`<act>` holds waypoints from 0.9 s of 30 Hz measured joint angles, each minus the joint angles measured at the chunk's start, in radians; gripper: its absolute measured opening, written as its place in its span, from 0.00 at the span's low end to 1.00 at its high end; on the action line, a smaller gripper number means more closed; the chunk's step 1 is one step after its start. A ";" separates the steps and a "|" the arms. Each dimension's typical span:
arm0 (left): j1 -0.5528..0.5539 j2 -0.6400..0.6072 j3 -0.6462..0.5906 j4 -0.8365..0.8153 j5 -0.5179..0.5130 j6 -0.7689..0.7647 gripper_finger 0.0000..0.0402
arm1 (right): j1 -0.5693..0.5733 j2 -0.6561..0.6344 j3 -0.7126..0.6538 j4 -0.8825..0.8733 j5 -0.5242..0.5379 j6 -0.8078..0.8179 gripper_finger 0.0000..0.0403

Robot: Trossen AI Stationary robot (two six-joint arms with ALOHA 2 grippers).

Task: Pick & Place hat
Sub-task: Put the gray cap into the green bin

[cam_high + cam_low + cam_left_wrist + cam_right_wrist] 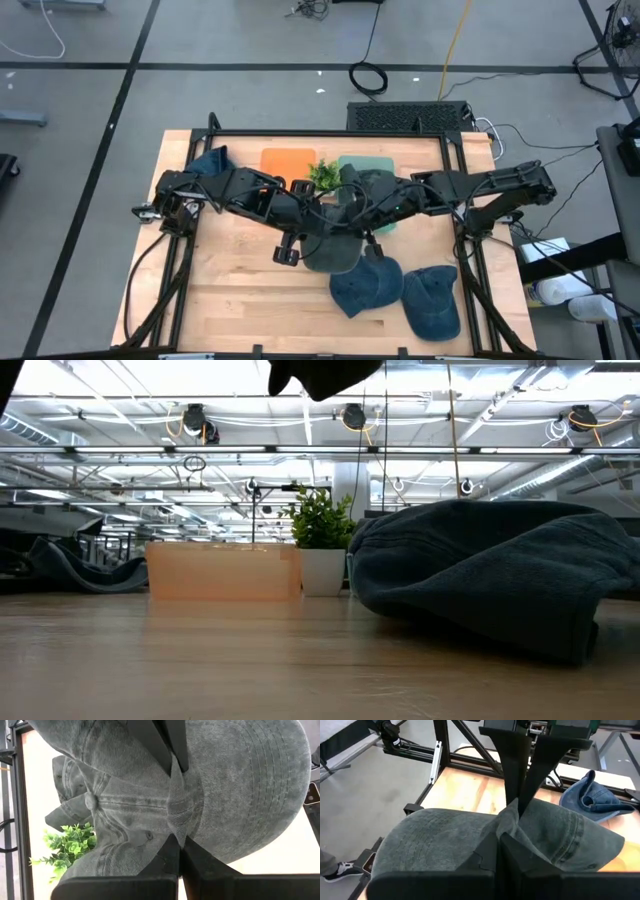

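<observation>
I find no legible text, label, brand mark, number or sign in any view: none on the grey hat pinched in my fingers, and none on the bench.

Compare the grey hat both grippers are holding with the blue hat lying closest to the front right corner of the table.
The grey hat is washed grey-green; the front-right blue hat is denim blue. The grey hat is pinched by the left gripper and the right gripper; the blue hat lies untouched on the table. Both are stitched fabric caps with brims.
</observation>
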 joint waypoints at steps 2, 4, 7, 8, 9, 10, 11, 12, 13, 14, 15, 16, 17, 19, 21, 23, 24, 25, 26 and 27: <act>0.001 0.000 0.000 -0.001 0.000 -0.002 0.01 | 0.000 0.000 0.000 -0.002 0.022 -0.004 0.00; 0.003 0.000 0.000 -0.002 0.000 -0.013 0.04 | 0.000 -0.003 0.000 -0.008 0.037 -0.017 0.00; 0.003 0.000 0.000 0.012 -0.002 -0.049 0.09 | 0.000 -0.024 0.000 -0.038 0.048 -0.035 0.00; 0.003 -0.002 0.000 0.012 -0.002 -0.057 0.11 | -0.002 -0.032 0.000 -0.039 0.054 -0.037 0.00; 0.003 -0.007 0.000 0.012 -0.002 -0.060 0.14 | -0.003 -0.041 0.000 -0.047 0.055 -0.039 0.00; 0.003 -0.010 0.000 0.023 -0.002 -0.069 0.16 | -0.003 -0.050 0.000 -0.058 0.056 -0.043 0.00; 0.004 -0.012 0.000 0.036 -0.001 -0.076 0.19 | -0.003 -0.058 0.000 -0.067 0.061 -0.048 0.00; 0.007 -0.018 0.000 0.049 0.000 -0.078 0.22 | -0.003 -0.067 0.000 -0.074 0.075 -0.052 0.00; 0.010 -0.025 0.000 0.065 0.010 -0.078 0.26 | -0.003 -0.076 0.000 -0.084 0.082 -0.054 0.00; 0.013 -0.031 0.000 0.088 0.025 -0.083 0.29 | -0.003 -0.085 0.000 -0.097 0.087 -0.055 0.00; 0.018 -0.040 0.000 0.109 0.031 -0.088 0.33 | -0.003 -0.094 0.000 -0.111 0.100 -0.055 0.00; 0.024 -0.051 0.000 0.128 0.040 -0.095 0.37 | -0.003 -0.103 0.000 -0.128 0.107 -0.056 0.00; 0.028 -0.062 0.000 0.148 0.049 -0.103 0.40 | -0.004 -0.112 0.000 -0.144 0.111 -0.056 0.00; 0.036 -0.083 0.000 0.181 0.072 -0.111 0.47 | -0.006 -0.131 0.000 -0.163 0.123 -0.059 0.00; 0.041 -0.102 0.000 0.200 0.080 -0.110 0.53 | -0.005 -0.146 0.000 -0.177 0.146 -0.062 0.00; 0.041 -0.120 0.000 0.212 0.081 -0.109 0.58 | -0.005 -0.166 0.000 -0.200 0.173 -0.075 0.00; 0.041 -0.130 0.000 0.215 0.079 -0.107 0.60 | -0.005 -0.176 0.000 -0.213 0.183 -0.077 0.00; 0.042 -0.137 0.000 0.217 0.077 -0.104 0.62 | -0.005 -0.186 0.000 -0.217 0.187 -0.078 0.00; 0.044 -0.145 0.000 0.222 0.074 -0.102 0.63 | -0.005 -0.198 0.000 -0.217 0.187 -0.078 0.00; 0.045 -0.156 0.000 0.221 0.069 -0.100 0.64 | -0.005 -0.210 0.000 -0.222 0.187 -0.078 0.00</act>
